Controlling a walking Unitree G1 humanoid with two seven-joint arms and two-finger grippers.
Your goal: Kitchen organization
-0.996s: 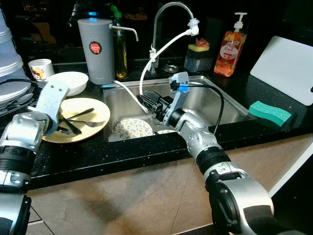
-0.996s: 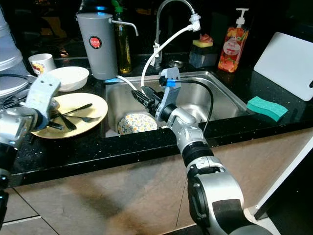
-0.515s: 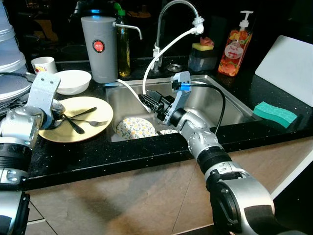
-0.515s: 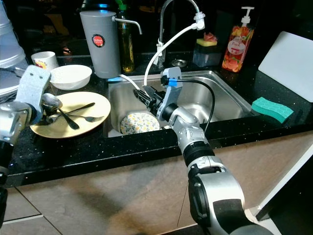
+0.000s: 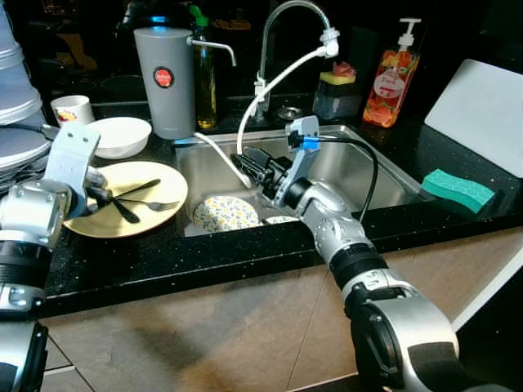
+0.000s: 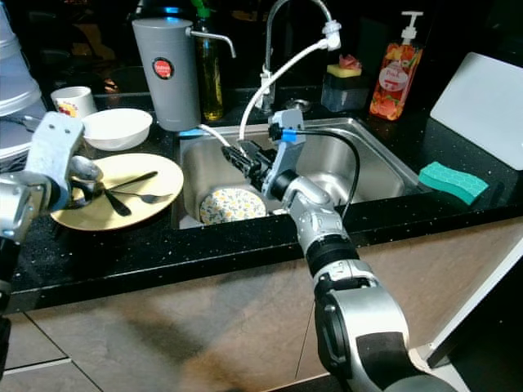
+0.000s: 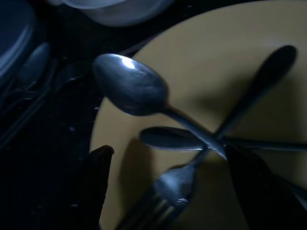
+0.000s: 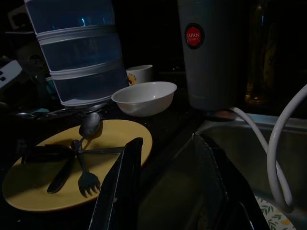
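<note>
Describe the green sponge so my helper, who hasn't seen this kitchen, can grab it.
Start at the steel sink and look along the black counter on the robot's right. The green sponge lies flat there, before the white cutting board, the one teal block.

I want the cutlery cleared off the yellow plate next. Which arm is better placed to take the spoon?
Left, most likely. The left gripper hangs right over the yellow plate, jaws open either side of the spoon. The right gripper is over the sink, off to the plate's side.
</note>
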